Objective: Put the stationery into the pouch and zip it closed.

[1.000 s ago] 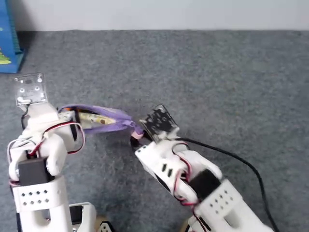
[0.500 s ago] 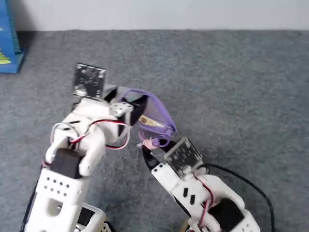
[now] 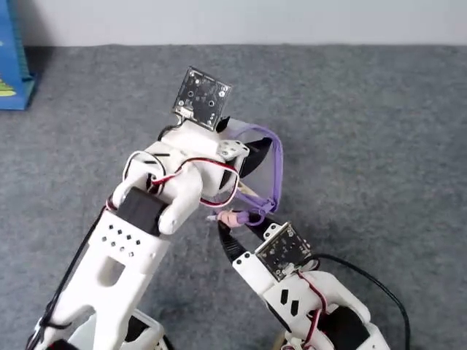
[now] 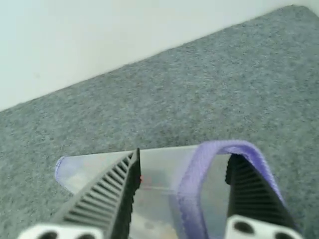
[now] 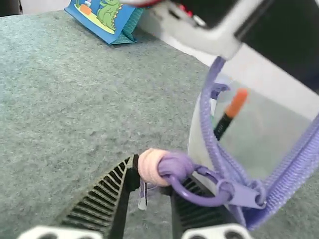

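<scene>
One pouch [image 3: 271, 171], clear with purple trim, hangs just above the grey carpet [image 3: 365, 131] between the two arms. At least one pencil [image 5: 228, 118] with an orange end is visible through its wall, so the loading step appears done for that item; whether more stationery lies inside cannot be determined. The zip slider [image 5: 249, 194] sits at the pouch corner nearest the right arm. How much of the zip is closed is not readable from these views, so closure should be treated as unconfirmed.

Left gripper [image 4: 183, 158]: jaws moderately apart, one ribbed finger on each side of the pouch body, with the purple band running between them. This reads as a release of the pouch.

Right gripper [image 5: 152, 174]: jaws nearly together, pinching the zip pull [image 5: 152, 167] at its pink bead and purple knot. The pull loop leads straight to the slider.
</scene>
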Robot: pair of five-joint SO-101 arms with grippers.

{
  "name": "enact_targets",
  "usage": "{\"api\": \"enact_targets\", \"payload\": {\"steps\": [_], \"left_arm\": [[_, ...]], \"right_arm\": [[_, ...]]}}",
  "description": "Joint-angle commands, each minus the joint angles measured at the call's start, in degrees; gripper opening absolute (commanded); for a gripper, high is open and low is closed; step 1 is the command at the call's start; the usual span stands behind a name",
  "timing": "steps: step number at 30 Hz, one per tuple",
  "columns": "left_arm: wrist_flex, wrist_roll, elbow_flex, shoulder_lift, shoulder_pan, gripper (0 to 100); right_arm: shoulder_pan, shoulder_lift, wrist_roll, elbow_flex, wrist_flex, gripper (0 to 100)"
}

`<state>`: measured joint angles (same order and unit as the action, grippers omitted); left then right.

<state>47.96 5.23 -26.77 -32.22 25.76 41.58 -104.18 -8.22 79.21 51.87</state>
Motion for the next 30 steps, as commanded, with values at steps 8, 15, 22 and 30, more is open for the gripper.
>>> {"api": "enact_targets", "payload": {"steps": [8, 15, 22, 30], "left_arm": [[12.4, -5.1, 16.6, 0.0, 8.1, 28], [16.4, -9.7, 20.6, -0.1, 10.9, 28], [17.5, -10.5, 21.3, -0.2, 3.6, 27], [19.2, -13.4, 15.5, -8.2, -10.0, 27]], "right_arm": [[-1.2, 0.3, -0.8, -0.4, -0.1, 0.8], [-3.2, 0.3, -0.8, 1.3, -2.5, 0.8], [-4.3, 0.3, -2.7, 2.7, -4.4, 0.8], [-6.5, 0.3, -2.7, -6.1, 4.1, 0.8]]}}
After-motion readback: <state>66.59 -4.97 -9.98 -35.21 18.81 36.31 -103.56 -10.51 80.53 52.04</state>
